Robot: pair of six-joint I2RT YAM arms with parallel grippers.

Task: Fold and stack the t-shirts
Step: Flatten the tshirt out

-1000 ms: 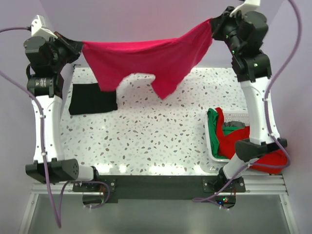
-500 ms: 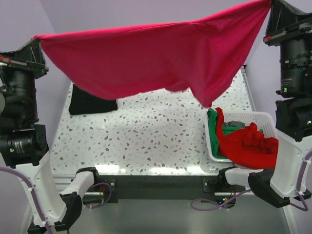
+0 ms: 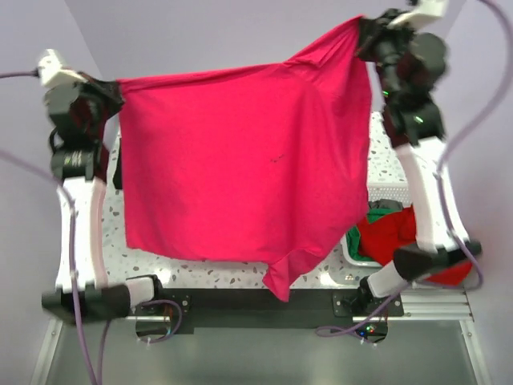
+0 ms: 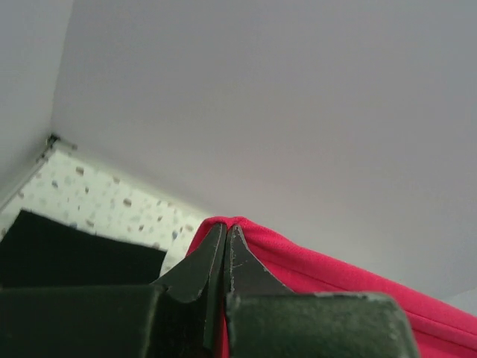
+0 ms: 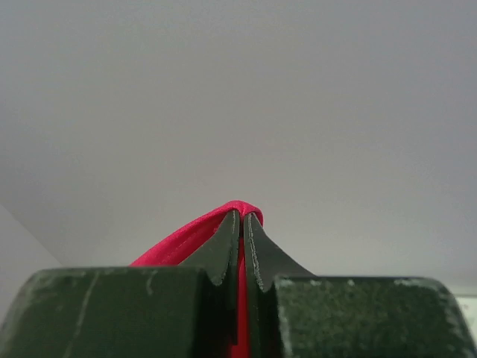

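Observation:
A magenta-pink t-shirt (image 3: 240, 168) hangs spread wide in the air between both arms, covering most of the table. My left gripper (image 3: 115, 87) is shut on its upper left corner, the cloth (image 4: 313, 268) pinched between the fingers in the left wrist view, where my left gripper (image 4: 226, 228) points at the back wall. My right gripper (image 3: 359, 30) is shut on the upper right corner, and red cloth (image 5: 186, 235) shows in my right gripper (image 5: 243, 216). A folded black t-shirt (image 4: 67, 250) lies on the table at the back left.
A white lattice basket (image 3: 394, 193) stands at the right front, with a red shirt (image 3: 393, 233) and a green shirt (image 3: 378, 215) in it. The speckled table (image 3: 200, 271) shows below the hanging shirt. Lilac walls close in behind and at both sides.
Both arms have swung the pink shirt up and then forward. It was a bunched band at the back, and now hangs as a wide flat sheet over the table, hiding most of the black shirt.

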